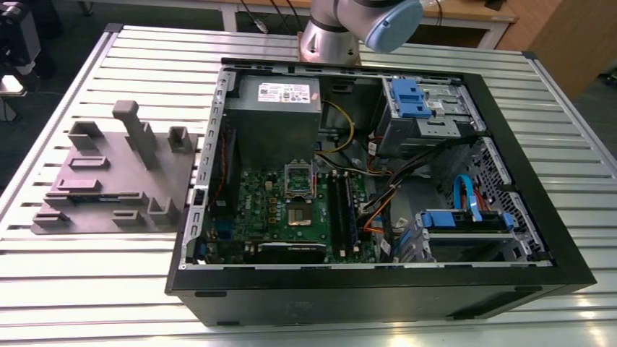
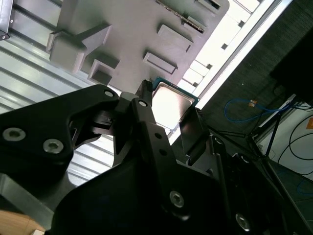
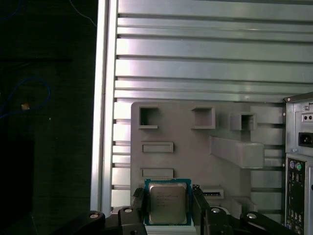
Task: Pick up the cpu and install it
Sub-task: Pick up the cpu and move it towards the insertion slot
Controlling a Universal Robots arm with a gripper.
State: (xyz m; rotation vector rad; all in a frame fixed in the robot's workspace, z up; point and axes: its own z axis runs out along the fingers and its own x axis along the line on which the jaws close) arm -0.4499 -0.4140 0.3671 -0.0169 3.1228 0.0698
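The cpu (image 3: 167,203) is a small square chip with a shiny silver top and a thin blue-green rim. My gripper (image 3: 168,208) is shut on it, one dark finger (image 3: 138,204) on each side. In the second wrist view the cpu (image 2: 172,102) sits between the same fingers of the gripper (image 2: 168,110). It hangs well above the grey plastic fixture (image 3: 195,147), near that fixture's edge. In the exterior view the motherboard socket (image 1: 300,191) lies open in the middle of the board inside the computer case (image 1: 386,289). The arm (image 1: 362,22) rises behind the case.
The grey fixture (image 1: 115,181) with upright blocks stands on the slatted metal table (image 1: 97,282) at the exterior view's left of the case. Inside the case are cables, blue drive brackets (image 1: 415,97) and a power supply (image 1: 279,94). The case's rear panel (image 3: 299,161) shows beside the fixture.
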